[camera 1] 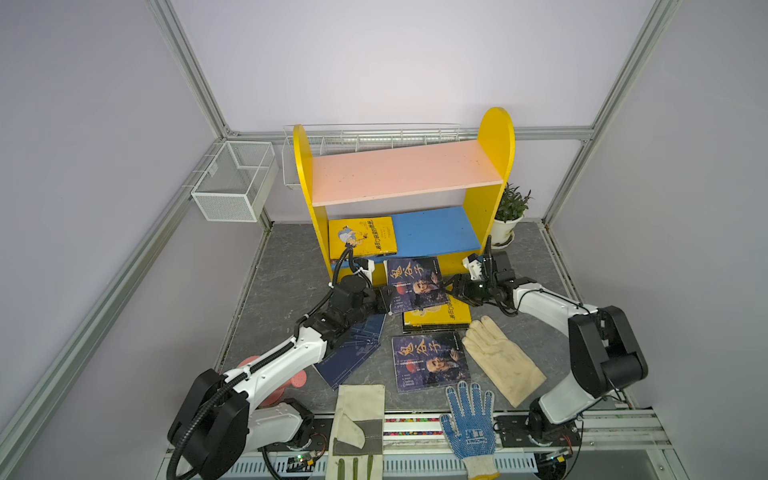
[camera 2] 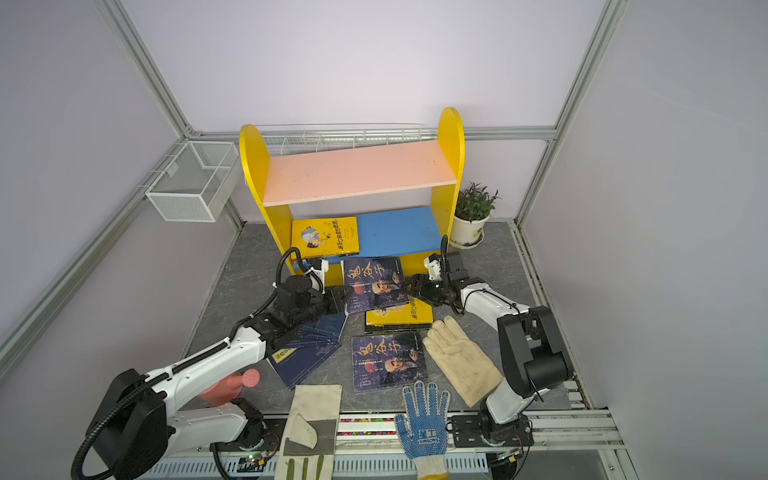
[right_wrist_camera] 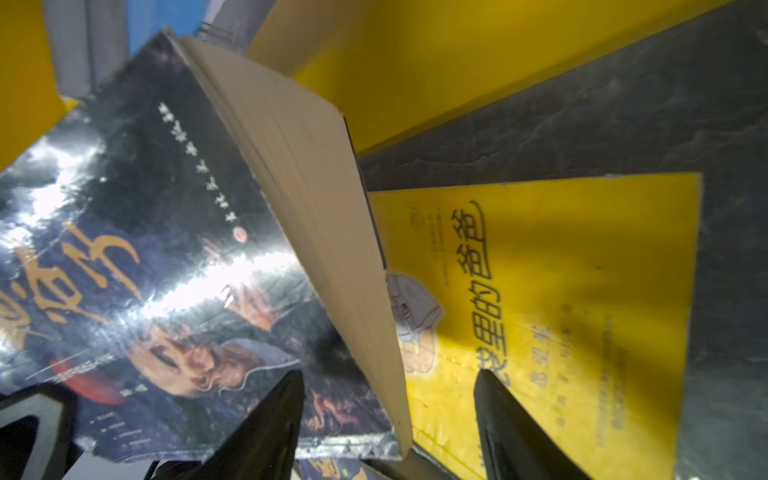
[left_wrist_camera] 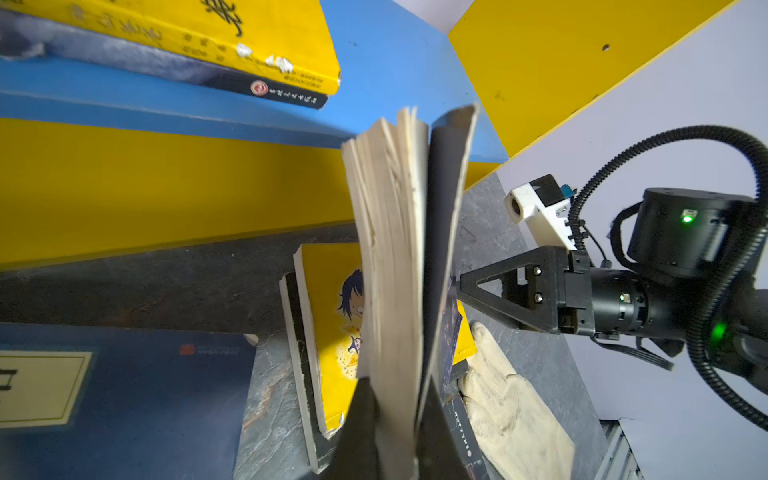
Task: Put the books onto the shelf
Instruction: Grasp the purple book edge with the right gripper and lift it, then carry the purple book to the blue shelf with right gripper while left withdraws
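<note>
My left gripper (camera 1: pixel 388 302) was clenched on the near-left edge of a dark purple-blue book (camera 1: pixel 415 284). It held the book raised off the table (camera 1: pixel 291 291), just in front of the shelf (camera 1: pixel 494 141). In the left wrist view, its fingers (left_wrist_camera: pixel 361 415) pinched the cover and pages together. My right gripper (camera 1: pixel 452 287) stood at the book's opposite edge, released, with its jaws apart and straddling the page edge. The held book hung over a yellow book (camera 1: pixel 455 315) lying on the table. A second yellow book (camera 1: pixel 361 237) lay on the shelf's blue lower board (camera 1: pixel 436 230), at its left end.
</note>
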You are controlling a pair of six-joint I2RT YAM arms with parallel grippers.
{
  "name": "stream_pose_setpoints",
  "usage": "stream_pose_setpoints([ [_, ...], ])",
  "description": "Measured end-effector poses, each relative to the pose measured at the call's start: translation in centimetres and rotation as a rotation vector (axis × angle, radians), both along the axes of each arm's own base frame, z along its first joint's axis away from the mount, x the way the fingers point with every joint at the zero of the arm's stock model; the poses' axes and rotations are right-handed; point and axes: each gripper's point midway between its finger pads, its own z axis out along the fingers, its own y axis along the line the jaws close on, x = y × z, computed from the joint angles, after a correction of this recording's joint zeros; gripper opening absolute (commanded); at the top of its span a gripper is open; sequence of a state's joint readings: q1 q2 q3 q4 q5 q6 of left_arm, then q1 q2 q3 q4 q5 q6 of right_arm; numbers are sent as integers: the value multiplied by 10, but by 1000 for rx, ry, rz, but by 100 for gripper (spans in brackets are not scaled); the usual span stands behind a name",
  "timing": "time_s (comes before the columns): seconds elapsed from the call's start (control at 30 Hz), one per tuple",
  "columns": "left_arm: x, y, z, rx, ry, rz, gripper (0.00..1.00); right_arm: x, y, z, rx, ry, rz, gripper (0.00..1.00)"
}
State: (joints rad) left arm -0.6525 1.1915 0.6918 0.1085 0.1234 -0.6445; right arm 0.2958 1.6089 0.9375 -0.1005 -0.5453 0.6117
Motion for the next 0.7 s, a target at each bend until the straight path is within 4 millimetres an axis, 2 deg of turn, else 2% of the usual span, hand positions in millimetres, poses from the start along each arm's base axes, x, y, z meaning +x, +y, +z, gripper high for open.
stream_pose_setpoints([
  [0.23,-11,11,41,-79,-91,14,0,-7,18,34,178,-70,64,66],
  [0.37,-14,16,50,-105,-109,25,0,-9,26,48,270,-91,87,60],
  [0.5,-13,17,51,-128,-110,32,0,-6,35,73,362,-137,120,57],
  [0.6,-10,19,53,-146,-115,46,0,-2,36,86,405,-165,119,46],
  [0.7,-7,19,58,-165,-129,54,0,0,37,98,445,-187,121,27],
])
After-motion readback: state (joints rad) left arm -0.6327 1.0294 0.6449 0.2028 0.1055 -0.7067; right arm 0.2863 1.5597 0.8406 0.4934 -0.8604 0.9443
